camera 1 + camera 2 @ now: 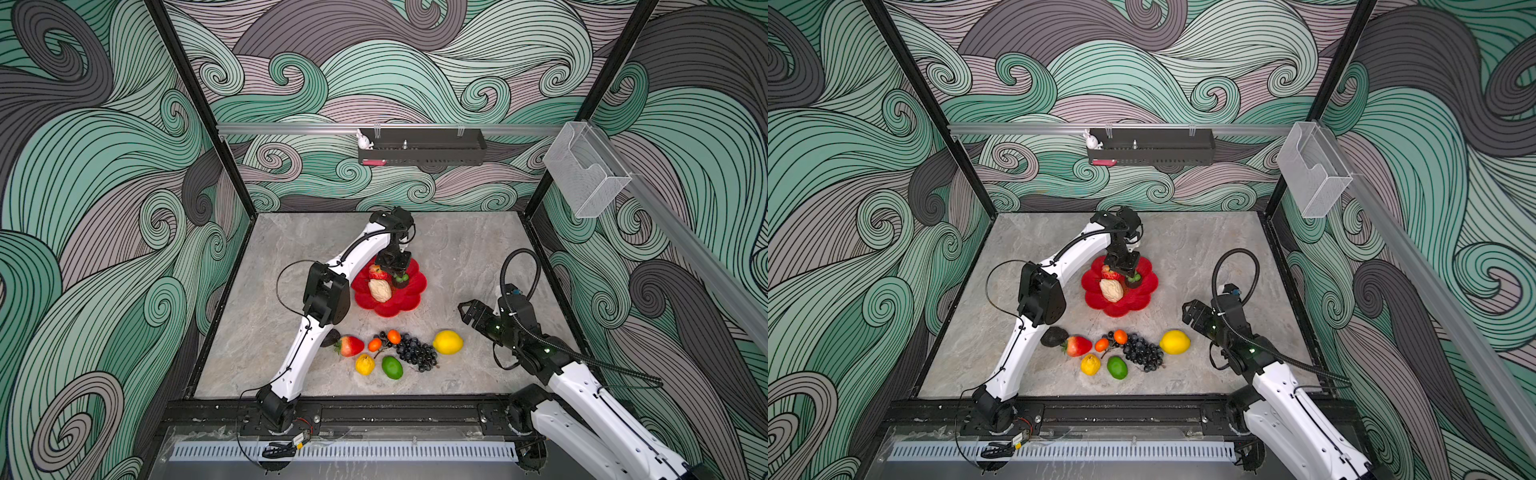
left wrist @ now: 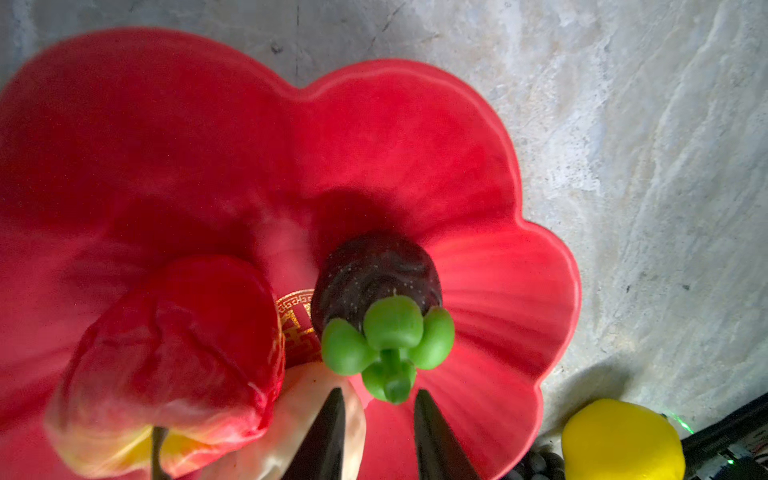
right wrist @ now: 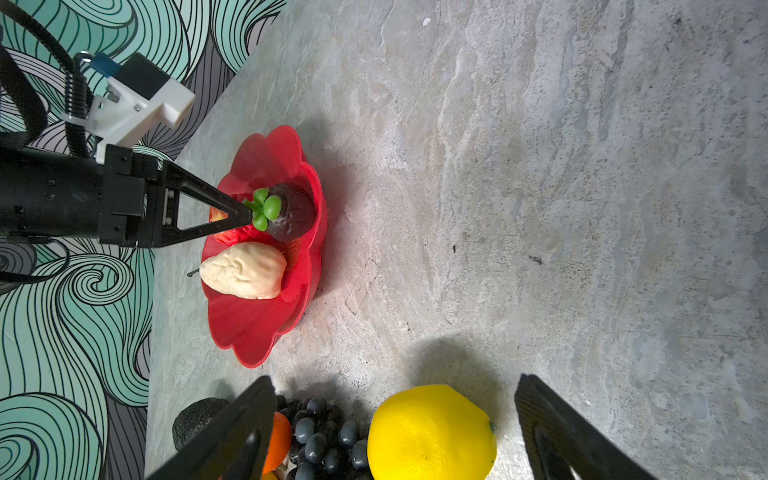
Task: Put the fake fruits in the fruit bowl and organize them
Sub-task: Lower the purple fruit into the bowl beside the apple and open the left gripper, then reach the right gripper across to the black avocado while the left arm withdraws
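Both my grippers have their jaws apart. My left gripper (image 2: 379, 395) points down into the fruit bowl (image 2: 478, 166), jaws slightly parted either side of the green stem (image 2: 392, 365) of a dark purple fruit (image 2: 374, 270) sitting in it; whether a finger touches the stem I cannot tell. A red fruit (image 2: 178, 353) and a cream fruit (image 3: 245, 270) lie beside it in the bowl. My right gripper (image 3: 395, 377) hangs wide open over the surface (image 1: 478, 257), near the lemon (image 3: 432, 432). Close by lie the grape bunch (image 1: 415, 351), two orange fruits (image 1: 393, 336), a strawberry (image 1: 351, 345), a lime (image 1: 392, 367) and a small yellow fruit (image 1: 365, 364).
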Robot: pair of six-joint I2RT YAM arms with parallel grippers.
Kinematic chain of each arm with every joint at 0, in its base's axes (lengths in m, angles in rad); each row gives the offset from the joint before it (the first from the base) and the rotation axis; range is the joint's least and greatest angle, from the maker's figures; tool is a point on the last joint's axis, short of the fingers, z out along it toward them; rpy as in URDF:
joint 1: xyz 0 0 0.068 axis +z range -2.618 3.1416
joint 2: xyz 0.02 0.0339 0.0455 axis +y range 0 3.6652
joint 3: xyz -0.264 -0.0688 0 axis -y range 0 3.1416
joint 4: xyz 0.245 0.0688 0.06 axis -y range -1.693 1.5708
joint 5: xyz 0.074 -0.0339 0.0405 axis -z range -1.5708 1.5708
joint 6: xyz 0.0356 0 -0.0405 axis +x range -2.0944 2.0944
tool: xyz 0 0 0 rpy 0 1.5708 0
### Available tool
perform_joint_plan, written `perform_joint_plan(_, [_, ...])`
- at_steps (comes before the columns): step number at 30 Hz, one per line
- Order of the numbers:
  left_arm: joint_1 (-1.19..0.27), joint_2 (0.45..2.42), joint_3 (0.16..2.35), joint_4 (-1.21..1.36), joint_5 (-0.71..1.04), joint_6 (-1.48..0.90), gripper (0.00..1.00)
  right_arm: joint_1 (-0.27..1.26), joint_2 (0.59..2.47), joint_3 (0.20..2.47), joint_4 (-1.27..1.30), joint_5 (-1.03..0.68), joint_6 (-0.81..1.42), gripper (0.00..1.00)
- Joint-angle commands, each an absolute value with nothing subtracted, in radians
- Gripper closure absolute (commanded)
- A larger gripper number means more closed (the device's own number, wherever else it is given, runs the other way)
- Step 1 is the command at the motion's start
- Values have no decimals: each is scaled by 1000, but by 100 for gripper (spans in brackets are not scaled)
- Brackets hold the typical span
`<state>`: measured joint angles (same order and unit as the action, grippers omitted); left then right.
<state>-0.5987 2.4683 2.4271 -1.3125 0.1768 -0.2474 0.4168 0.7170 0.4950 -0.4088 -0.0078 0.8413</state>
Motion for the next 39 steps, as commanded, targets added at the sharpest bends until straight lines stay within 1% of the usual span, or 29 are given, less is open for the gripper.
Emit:
perform_joint_plan(1, [-591,2417,2458,-1351,223,-245,62,420,723,508,-422,-17,819,9])
perform_joint_plan(4, [-592,2376,2433,-1351,238,-249,60,420,732,525,-438,-24,792,9])
perform_joint_plan(8, [-595,2259,2295,-1270,275,-255,58,422,745,551,-468,-46,752,9])
perform_joint_plan(12, [-594,2057,2048,-1092,236,-273,56,447,769,587,-500,-102,722,9])
perform_joint_plan(16, [-591,1816,1757,-881,188,-294,52,586,798,652,-535,-45,687,9])
perform_joint_plan(20, [-586,1557,1467,-731,50,-329,50,707,849,704,-547,-8,661,10])
perform_joint_plan(22, [-580,1434,1338,-692,-32,-335,48,763,877,726,-550,9,648,11])
perform_joint_plan(27, [-545,1053,1046,-631,-230,-357,42,918,978,791,-541,75,598,12])
perform_joint_plan(30, [-515,846,962,-653,-324,-378,36,986,1065,846,-512,77,559,12])
perform_joint_plan(33, [-500,661,940,-696,-418,-361,33,1036,1170,921,-492,59,510,12])
perform_joint_plan(36, [-501,506,934,-710,-505,-328,29,1069,1284,1001,-479,35,450,12])
perform_joint_plan(39, [-500,379,920,-713,-568,-294,28,1098,1405,1093,-482,-17,375,12])
